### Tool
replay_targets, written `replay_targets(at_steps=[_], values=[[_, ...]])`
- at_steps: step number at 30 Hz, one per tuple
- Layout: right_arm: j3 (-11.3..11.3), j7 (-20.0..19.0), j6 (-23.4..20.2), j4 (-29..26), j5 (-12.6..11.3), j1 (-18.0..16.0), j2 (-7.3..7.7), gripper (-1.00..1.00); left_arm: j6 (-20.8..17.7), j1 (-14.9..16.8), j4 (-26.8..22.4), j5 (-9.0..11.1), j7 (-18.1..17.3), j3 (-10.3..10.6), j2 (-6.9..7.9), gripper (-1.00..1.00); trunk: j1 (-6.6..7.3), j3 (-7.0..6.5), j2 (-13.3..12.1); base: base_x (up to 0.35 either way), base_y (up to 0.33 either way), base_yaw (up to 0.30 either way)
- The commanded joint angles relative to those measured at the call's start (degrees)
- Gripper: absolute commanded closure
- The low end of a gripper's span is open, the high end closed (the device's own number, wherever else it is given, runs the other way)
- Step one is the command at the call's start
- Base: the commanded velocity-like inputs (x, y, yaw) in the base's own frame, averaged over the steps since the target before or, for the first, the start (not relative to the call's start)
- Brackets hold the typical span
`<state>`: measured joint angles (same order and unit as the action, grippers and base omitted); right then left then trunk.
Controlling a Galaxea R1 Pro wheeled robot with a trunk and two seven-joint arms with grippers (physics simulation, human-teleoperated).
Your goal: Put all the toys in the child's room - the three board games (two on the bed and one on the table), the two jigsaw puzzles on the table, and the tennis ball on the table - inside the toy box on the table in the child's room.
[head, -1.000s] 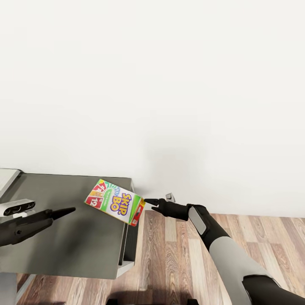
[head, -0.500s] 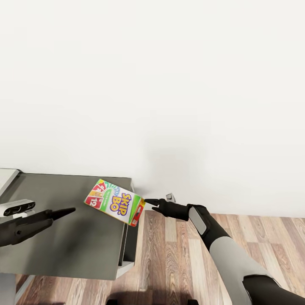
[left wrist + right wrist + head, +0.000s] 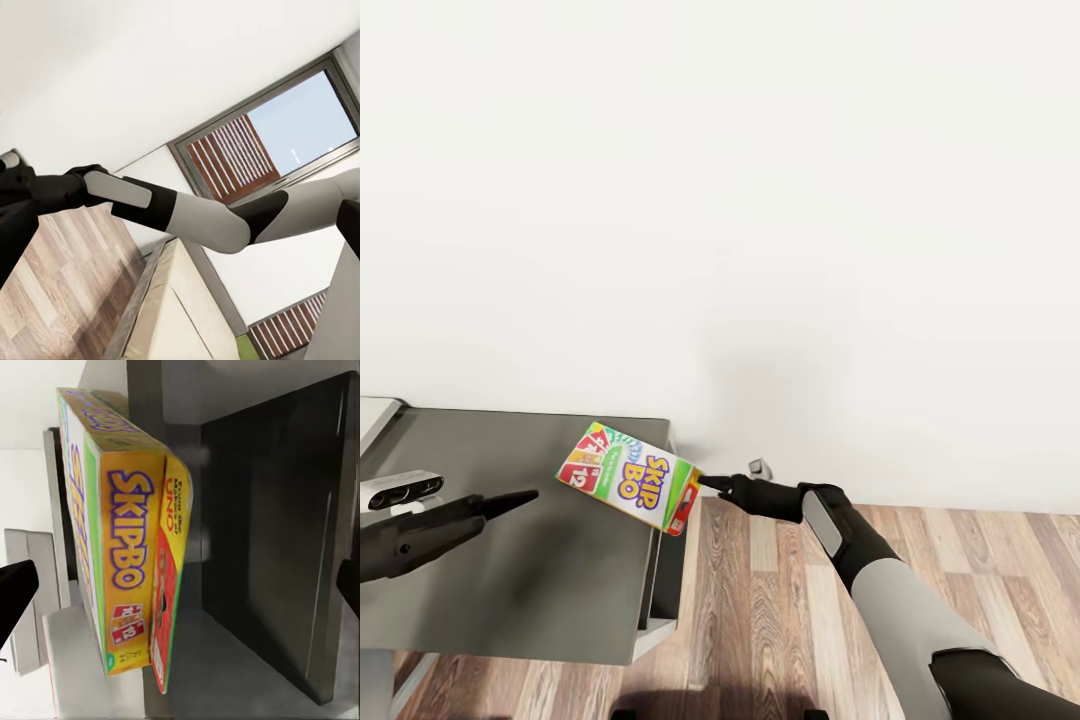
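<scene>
A white, yellow and green SKIP BO board game hangs tilted over the right edge of the table's dark grey side section. My right gripper is open just off that edge, with one fingertip at the box's right end. In the right wrist view the box's end face stands between the spread fingers, nearer one of them. My left gripper is open above the left part of the dark section, well apart from the box. The toy box, the jigsaw puzzles and the tennis ball are out of view.
A white wall rises straight behind the table. Wood plank floor lies to the right of it, under my right arm. A corner of the pale grey desk shows at far left. The left wrist view looks at my right forearm, a window and the cream bed.
The SKIP BO box has shifted slightly left and up over the table edge. My right gripper has moved a little left with it. The left arm has not moved.
</scene>
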<state>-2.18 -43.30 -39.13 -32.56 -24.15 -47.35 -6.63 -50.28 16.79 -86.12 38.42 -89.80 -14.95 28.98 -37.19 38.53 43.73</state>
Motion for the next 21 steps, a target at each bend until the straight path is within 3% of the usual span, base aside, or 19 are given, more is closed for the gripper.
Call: replay_targets(at_steps=[1, 8, 21], values=[[0.0, 0.1, -0.4, 0.0, -0.1, 0.0, -0.02, -1.0, -0.6, 0.0, 0.0, 0.0, -0.2, 0.0, 0.02, -1.0, -0.01, 0.05, 0.0, 0.0, 0.0, 0.0], [0.0, 0.1, -0.3, 0.0, 0.7, 0.0, -0.05, -1.0, -0.6, 0.0, 0.0, 0.0, -0.2, 0.0, 0.0, -1.0, -0.01, 0.05, 0.0, 0.0, 0.002, 0.0], [0.0, 0.1, -0.3, 0.0, 0.8, 0.0, -0.07, -1.0, -0.6, 0.0, 0.0, 0.0, -0.2, 0.0, 0.0, -1.0, -0.01, 0.05, 0.0, 0.0, 0.095, 0.0]])
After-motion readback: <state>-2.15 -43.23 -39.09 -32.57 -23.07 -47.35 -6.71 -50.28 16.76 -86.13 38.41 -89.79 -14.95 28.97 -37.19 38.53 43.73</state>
